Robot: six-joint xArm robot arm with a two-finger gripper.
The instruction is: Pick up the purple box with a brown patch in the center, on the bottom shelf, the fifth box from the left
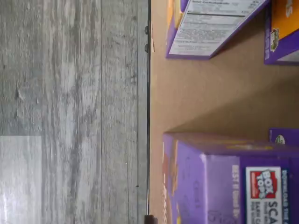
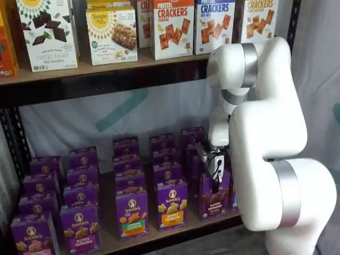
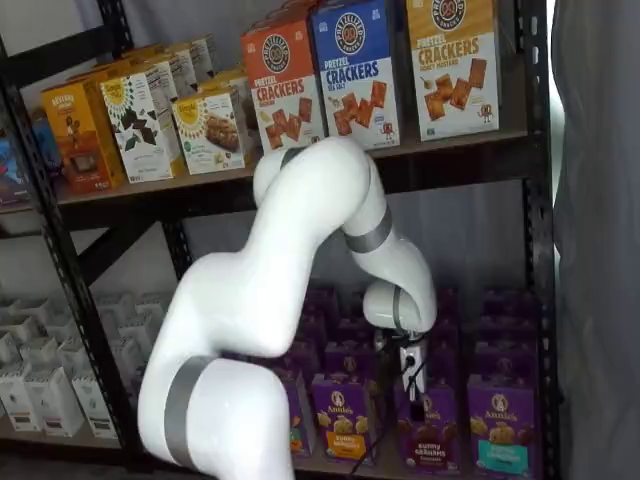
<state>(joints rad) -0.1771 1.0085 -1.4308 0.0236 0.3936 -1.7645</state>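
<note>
The purple box [image 2: 214, 195] with a dark brown cookie picture and white "bunny grahams" lettering stands upright in the front row of the bottom shelf [image 2: 109, 241]. It also shows in a shelf view [image 3: 428, 432]. My gripper [image 2: 215, 179] hangs at the box's level, with the black fingers pointing down, in both shelf views [image 3: 411, 378]. The fingers show side-on, so I cannot tell whether there is a gap between them. The wrist view shows the tan shelf board [image 1: 205, 93], its black front rail [image 1: 148, 116] and the top of a purple carton [image 1: 224, 177] with a Box Tops label.
A purple carton with yellow crackers [image 2: 171, 206] stands just left of the target, and one with a green band [image 2: 132, 213] beyond it. More purple cartons fill the rows behind. A teal-banded purple carton [image 3: 498, 430] stands to the right. The upper shelf [image 2: 106, 74] holds cracker boxes. Grey wood floor [image 1: 70, 112] lies below.
</note>
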